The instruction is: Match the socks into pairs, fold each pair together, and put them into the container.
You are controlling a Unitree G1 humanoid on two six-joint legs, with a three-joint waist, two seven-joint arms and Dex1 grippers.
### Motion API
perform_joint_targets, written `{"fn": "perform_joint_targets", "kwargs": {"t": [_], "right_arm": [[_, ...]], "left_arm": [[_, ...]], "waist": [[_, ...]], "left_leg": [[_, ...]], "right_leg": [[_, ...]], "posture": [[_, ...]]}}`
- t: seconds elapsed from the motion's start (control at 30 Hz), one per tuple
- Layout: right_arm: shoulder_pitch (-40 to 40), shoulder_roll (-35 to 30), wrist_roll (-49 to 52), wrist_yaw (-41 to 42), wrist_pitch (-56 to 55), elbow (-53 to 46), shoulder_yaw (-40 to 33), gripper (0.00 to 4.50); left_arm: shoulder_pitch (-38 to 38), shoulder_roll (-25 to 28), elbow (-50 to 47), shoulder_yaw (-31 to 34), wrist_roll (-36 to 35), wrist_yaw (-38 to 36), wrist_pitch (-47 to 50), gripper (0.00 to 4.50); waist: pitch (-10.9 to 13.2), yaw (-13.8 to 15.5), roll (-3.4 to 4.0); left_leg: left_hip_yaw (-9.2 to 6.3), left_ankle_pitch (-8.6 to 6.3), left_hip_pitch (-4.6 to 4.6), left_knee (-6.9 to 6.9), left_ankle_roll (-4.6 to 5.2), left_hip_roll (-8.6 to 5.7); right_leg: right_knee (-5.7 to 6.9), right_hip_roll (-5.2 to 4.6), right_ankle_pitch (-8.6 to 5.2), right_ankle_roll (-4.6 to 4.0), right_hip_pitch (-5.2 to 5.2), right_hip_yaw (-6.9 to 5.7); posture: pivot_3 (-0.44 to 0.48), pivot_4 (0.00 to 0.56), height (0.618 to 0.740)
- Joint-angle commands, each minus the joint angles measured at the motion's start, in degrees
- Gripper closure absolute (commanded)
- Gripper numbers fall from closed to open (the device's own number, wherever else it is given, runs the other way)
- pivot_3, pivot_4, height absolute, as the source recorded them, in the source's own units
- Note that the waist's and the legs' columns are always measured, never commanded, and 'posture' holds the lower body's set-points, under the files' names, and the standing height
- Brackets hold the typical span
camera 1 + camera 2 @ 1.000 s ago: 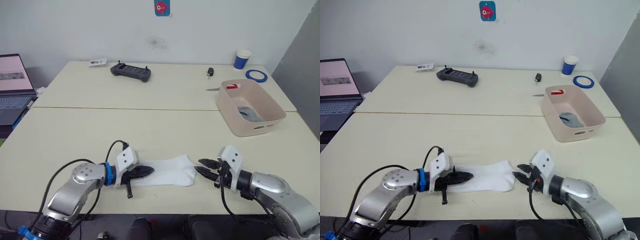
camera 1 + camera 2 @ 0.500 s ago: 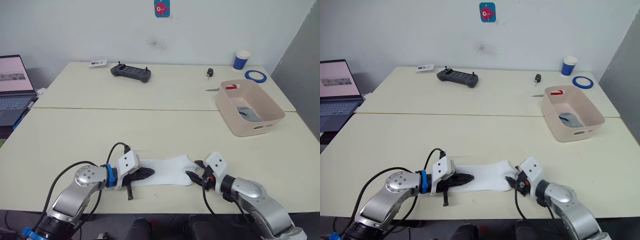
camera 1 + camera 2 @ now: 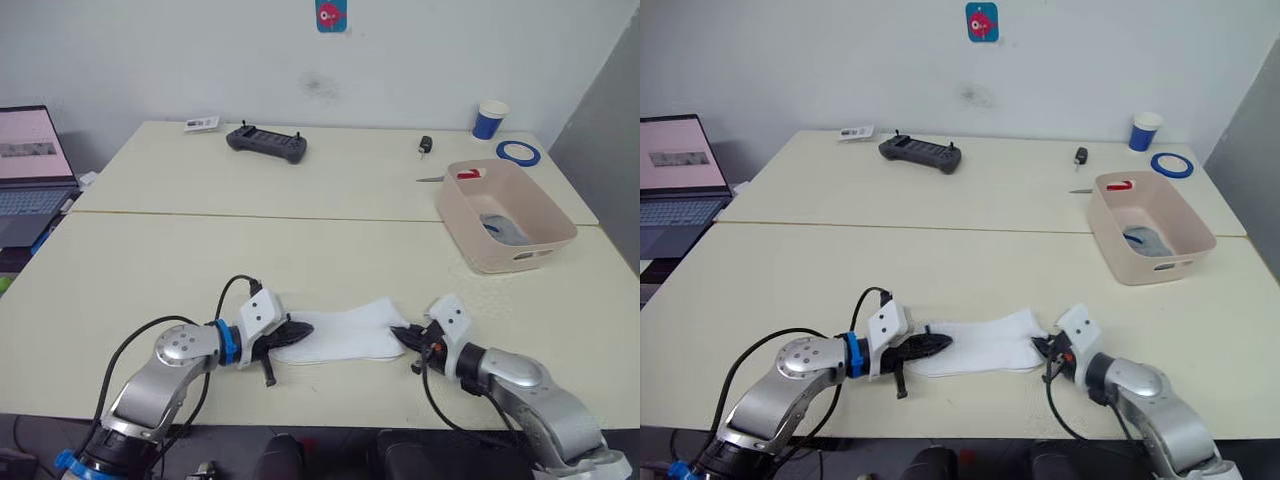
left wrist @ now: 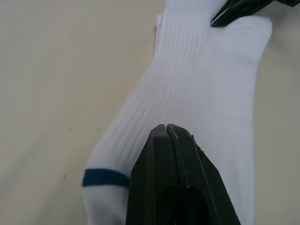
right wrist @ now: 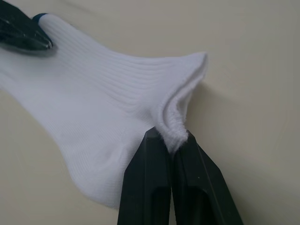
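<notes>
White socks: a ribbed knit white pair [image 3: 345,335] lies flat, one sock on the other, near the front edge of the bench [image 3: 300,250], between the two grippers; a dark-blue band [image 4: 105,179] crosses the end nearest the left gripper, and the opposite end is lifted into a small fold with layered edges.
Left gripper: left gripper [image 3: 296,332] lies low on the banded end of the socks; jaws pressed together, tips resting on top of the fabric, and whether any cloth is caught between them cannot be told.
Right gripper: right gripper [image 5: 169,140] has its jaws closed narrow on the raised ribbed edge of the white socks, the pinched cloth bunched between the black fingers [image 5: 145,183].
Container: pale pink container [image 3: 520,255], smooth plastic, rectangular with rounded corners and a handle cutout in its near wall, stands at the right side of the bench, well apart from the white socks.
Container contents: a grey sock bundle [image 3: 503,228] lies on the floor of the bin; a red item rests at its far end.
Bench: pale cream, matte surface, two tops joined by a seam.
Other items: black controller [image 3: 265,142] and a small card at the far side; blue-and-white paper cup [image 3: 487,120], blue tape ring [image 3: 515,152] and a small dark key fob [image 3: 425,146] beyond the container; open laptop [image 3: 30,170] at the left.
</notes>
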Motion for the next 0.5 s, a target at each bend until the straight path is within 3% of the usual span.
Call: {"fn": "perform_joint_targets", "kwargs": {"t": [0.03, 0.27, 0.5], "right_arm": [[-1.7, -3.9, 2.1, 3.5, 0.7, -4.3, -2.9, 4.46], [-5.5, -5.5, 4.8, 3.6, 5.6, -10.0, -1.0, 4.46], [-11.8, -3.4, 10.1, 2.0, 15.1, -12.7, 1.6, 4.46]], "left_arm": [[-3.1, -3.1, -0.7, -3.9, 1.2, 0.2, -0.2, 4.50], [-6.5, -6.4, 7.4, -10.5, 6.8, 0.0, -2.4, 4.50], [-7.5, -8.4, 11.1, -10.0, 8.0, 0.7, -5.3, 4.50]], "waist": [[0.0, -0.1, 0.01], [0.0, -0.6, 0.03], [0.0, -0.3, 0.02]], "left_leg": [[0.01, 0.00, 0.01, 0.01, 0.00, -0.01], [-0.05, -0.01, 0.06, -0.02, 0.02, 0.08], [-0.03, -0.01, 0.04, 0.11, 0.02, 0.01]], "right_leg": [[-0.01, 0.00, 0.02, 0.03, 0.01, 0.01], [0.03, 0.16, 0.03, 0.04, -0.01, 0.02], [0.02, 0.08, 0.07, 0.12, 0.06, 0.02]], "posture": [[0.000, 0.150, 0.740], [0.000, 0.150, 0.740], [0.000, 0.150, 0.740]]}}
